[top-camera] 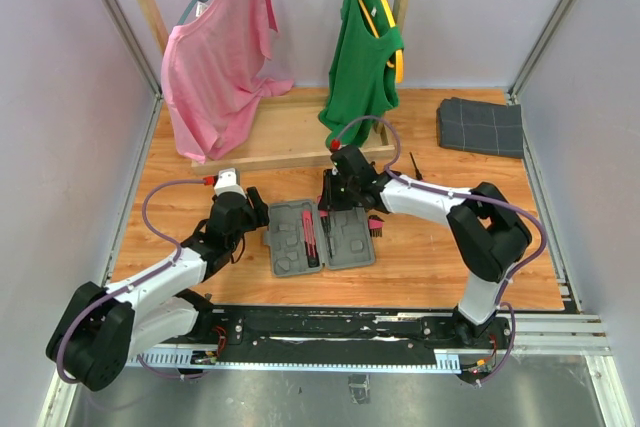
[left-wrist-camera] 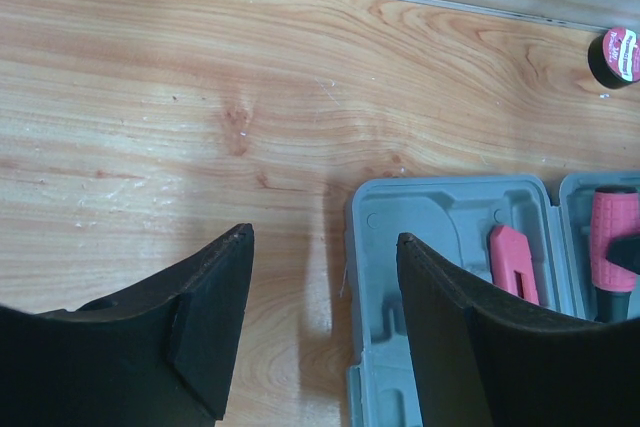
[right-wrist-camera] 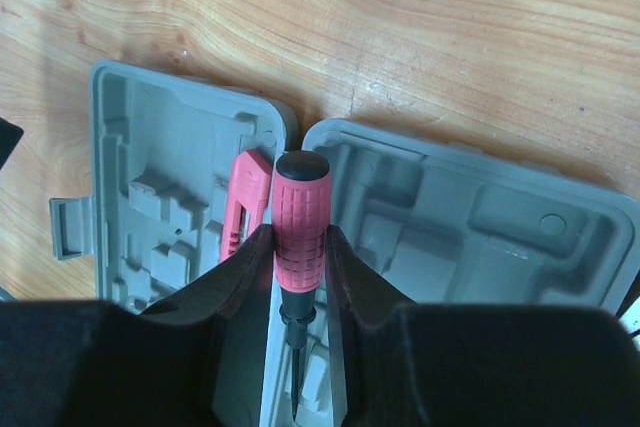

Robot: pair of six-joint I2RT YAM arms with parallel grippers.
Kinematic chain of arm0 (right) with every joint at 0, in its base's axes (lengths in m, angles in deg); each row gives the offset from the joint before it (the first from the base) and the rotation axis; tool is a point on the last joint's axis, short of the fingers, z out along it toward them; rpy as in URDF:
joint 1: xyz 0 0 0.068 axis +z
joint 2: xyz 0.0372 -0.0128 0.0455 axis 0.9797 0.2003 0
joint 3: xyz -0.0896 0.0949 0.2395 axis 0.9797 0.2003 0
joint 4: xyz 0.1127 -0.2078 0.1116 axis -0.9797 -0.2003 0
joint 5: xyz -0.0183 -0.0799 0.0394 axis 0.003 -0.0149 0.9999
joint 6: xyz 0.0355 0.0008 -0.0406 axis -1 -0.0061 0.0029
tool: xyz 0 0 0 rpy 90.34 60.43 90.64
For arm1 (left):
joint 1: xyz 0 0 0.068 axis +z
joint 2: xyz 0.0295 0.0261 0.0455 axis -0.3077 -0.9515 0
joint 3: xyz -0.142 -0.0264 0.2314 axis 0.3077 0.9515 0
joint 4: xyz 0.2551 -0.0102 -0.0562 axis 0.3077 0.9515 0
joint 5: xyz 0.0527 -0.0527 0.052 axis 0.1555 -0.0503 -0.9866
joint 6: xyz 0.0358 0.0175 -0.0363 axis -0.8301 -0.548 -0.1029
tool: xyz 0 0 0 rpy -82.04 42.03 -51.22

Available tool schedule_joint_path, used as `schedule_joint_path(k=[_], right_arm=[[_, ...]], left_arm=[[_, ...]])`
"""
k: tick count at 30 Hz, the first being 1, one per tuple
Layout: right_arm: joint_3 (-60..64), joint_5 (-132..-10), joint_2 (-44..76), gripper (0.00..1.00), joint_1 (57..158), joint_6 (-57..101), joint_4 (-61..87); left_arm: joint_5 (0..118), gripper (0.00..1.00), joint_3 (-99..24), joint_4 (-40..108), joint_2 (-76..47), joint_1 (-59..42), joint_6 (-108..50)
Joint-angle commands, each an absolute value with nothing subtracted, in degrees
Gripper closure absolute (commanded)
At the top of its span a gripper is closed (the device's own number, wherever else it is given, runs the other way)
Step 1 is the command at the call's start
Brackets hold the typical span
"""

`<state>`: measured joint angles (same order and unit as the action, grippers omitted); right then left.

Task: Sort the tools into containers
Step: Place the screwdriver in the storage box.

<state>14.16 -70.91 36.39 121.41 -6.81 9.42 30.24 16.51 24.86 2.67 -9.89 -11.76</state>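
Wooden tabletop (top-camera: 430, 267), grey tool case (top-camera: 288, 247) lying open at its middle, left pincer (left-wrist-camera: 322, 247) spread wide just beside the case's left edge, right pincer (right-wrist-camera: 300, 242) clamped on a red-handled screwdriver (right-wrist-camera: 301, 197) above the hinge, pink tool (right-wrist-camera: 245, 197) lying in the case beside it

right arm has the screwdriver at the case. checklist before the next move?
1. Grip: ok. The right claw clamps the screwdriver by its red handle, one finger on each side.
2. Case open: ok. Both halves lie open, recesses up.
3. Screwdriver over the right recess: cannot tell. The claw hides what lies under it.
4. Clearance to the pink tool: cannot tell. It lies in the case close beside the handle.
5. Left claw out of the way: ok. It is open and empty at the case's left edge.
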Motion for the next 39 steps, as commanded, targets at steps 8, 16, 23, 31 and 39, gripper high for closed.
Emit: schedule_joint_path(k=[8,16,23,31,39], right_arm=[[11.9,-73.6,39.1,0.75,120.9,-6.0,8.0],[11.8,-75.5,40.5,0.75,120.9,-7.0,6.8],[11.7,-76.7,41.3,0.71,120.8,-6.9,5.7],[11.1,-76.3,40.7,0.57,120.9,-6.8,5.8],[12.0,-75.8,36.3,0.54,121.3,-5.5,5.9]], left_arm=[[30.6,0.37,15.3,22.6,1.9,-9.5,-12.6],[31.3,0.37,15.2,22.4,1.5,-9.5,-12.7],[31.6,0.37,15.0,22.3,1.1,-9.5,-12.8],[31.7,0.37,15.0,22.3,1.0,-9.5,-12.8],[32.0,0.37,15.1,22.0,0.9,-9.5,-12.8]])
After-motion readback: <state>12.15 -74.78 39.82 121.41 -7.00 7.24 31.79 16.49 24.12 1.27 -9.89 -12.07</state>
